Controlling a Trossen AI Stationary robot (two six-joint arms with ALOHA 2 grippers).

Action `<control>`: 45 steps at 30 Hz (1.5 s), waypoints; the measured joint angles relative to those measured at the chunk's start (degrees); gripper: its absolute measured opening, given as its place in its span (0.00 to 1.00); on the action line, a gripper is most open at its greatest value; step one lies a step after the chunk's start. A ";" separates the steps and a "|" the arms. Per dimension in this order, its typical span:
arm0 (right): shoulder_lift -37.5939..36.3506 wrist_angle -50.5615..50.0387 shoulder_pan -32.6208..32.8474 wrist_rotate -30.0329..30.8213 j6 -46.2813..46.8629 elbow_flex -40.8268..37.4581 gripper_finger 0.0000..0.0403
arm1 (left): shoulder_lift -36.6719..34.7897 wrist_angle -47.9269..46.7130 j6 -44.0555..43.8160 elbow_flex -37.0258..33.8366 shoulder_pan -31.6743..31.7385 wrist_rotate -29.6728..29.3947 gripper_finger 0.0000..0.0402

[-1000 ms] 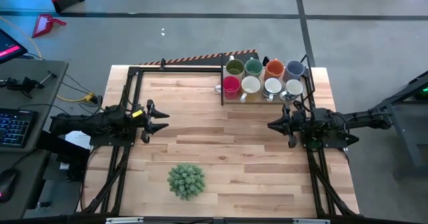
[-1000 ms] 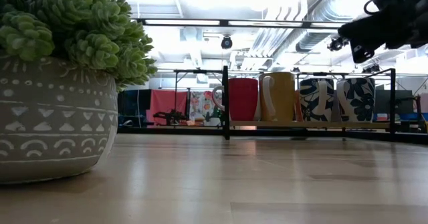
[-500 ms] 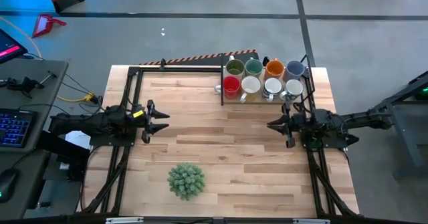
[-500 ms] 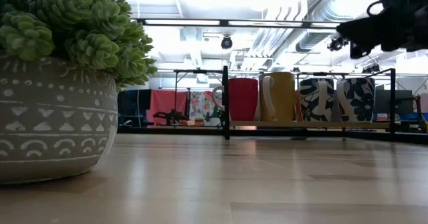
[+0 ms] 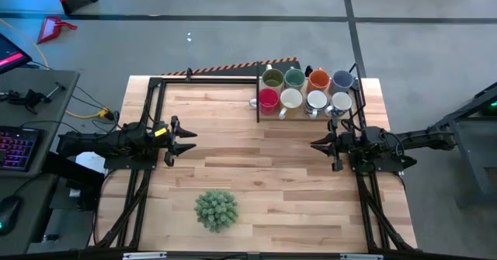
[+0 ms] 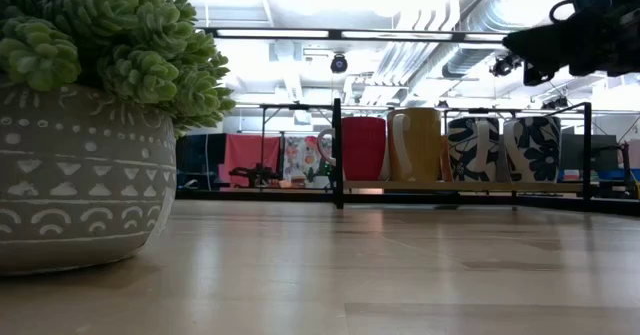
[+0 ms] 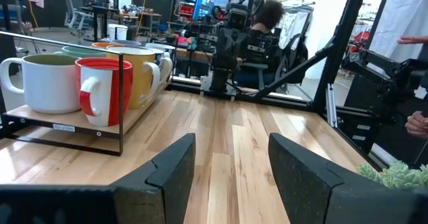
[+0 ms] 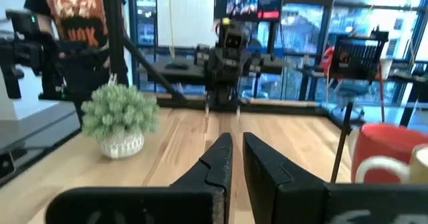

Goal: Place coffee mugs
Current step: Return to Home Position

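The left gripper (image 5: 188,140) hangs spread and empty over the left side of the table (image 5: 256,171), with the potted plant (image 5: 216,209) near the front edge. All eight coffee mugs (image 5: 304,91) stand in two rows on the shelf (image 5: 258,97) at the far right corner, so placing looks done. The right gripper (image 5: 315,145), fingers nearly together on nothing, hovers just before the shelf, with bare wood between the arms
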 joint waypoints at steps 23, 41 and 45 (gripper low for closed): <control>0.06 -2.49 0.00 0.02 10.86 -0.04 0.06 | 0.00 -0.01 0.00 0.02 0.00 0.00 0.45; 0.06 -2.49 0.00 0.05 12.48 -0.06 0.06 | 0.00 -0.01 0.01 0.02 0.00 0.00 0.45; 0.06 -2.49 0.00 0.05 12.48 -0.08 0.06 | 0.01 -0.01 0.00 0.02 0.00 0.00 0.45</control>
